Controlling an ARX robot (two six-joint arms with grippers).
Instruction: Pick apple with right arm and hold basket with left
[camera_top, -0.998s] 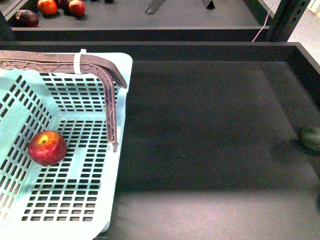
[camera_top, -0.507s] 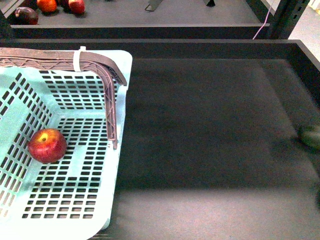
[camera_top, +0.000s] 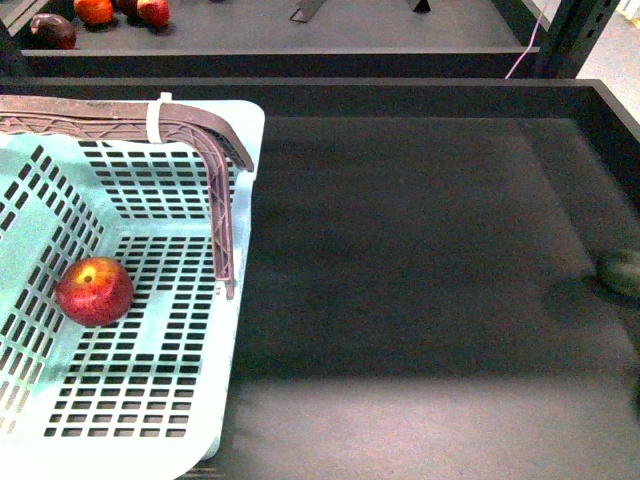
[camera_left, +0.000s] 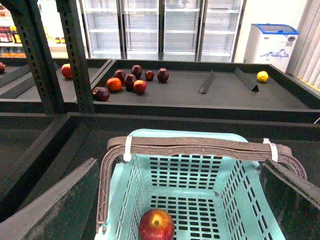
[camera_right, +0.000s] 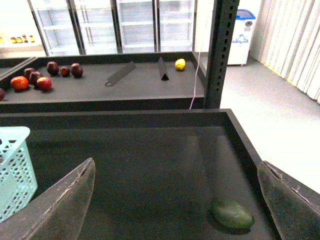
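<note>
The red apple (camera_top: 94, 291) with its yellowish stem patch lies on the slotted floor of the pale mint-blue basket (camera_top: 244, 180), toward the left side. In the left wrist view the apple (camera_left: 156, 225) shows between the spread fingers of my open left gripper (camera_left: 180, 200), which hangs above the basket (camera_left: 240, 175) and touches nothing. The brown latticed handle (camera_top: 215, 160) with a white zip tie spans the basket's far rim. My right gripper (camera_right: 177, 200) is open over dark shelf surface, far from the apple. Neither gripper shows in the front view.
A dull green fruit (camera_right: 232, 213) lies near the right wall of the dark bin (camera_top: 610, 110); it shows at the edge of the front view as the green fruit (camera_top: 622, 271). Several red and dark fruits (camera_left: 127, 82) and a yellow fruit (camera_left: 262, 76) sit on the far shelf.
The front view has shifted slightly, so the basket and apple sit a little higher and the far shelf shows less. The apple stays in the basket.
</note>
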